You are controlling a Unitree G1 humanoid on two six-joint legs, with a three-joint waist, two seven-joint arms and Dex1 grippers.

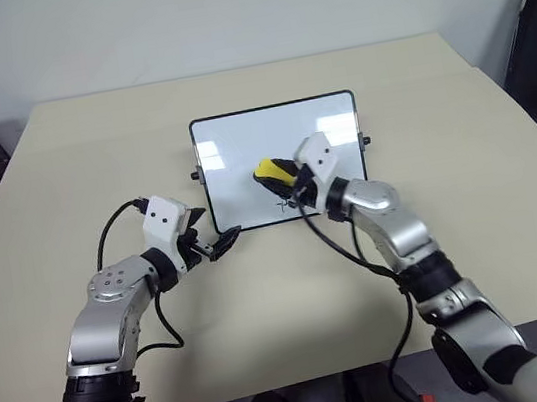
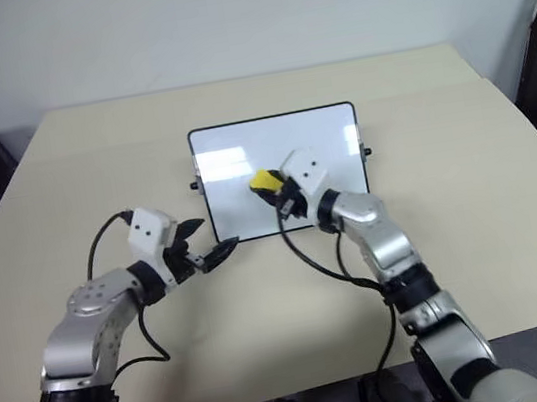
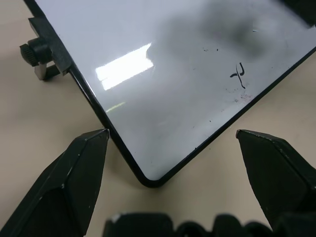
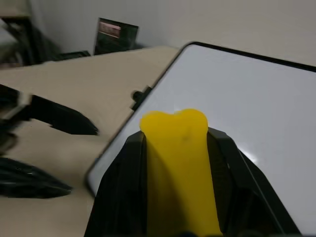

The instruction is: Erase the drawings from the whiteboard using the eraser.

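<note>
The right end effector (image 1: 286,180) is clamped on the yellow eraser (image 1: 270,170) over the whiteboard (image 1: 240,145) on the worktop (image 1: 438,115), the left end effector (image 1: 216,241) gapes wide by the board's near corner, and one small drawing (image 3: 239,74) near the bottom edge is left to wipe.

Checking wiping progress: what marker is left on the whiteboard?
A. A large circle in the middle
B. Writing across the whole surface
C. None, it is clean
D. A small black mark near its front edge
D: a small hooked black drawing remains near the whiteboard's front edge.
</note>
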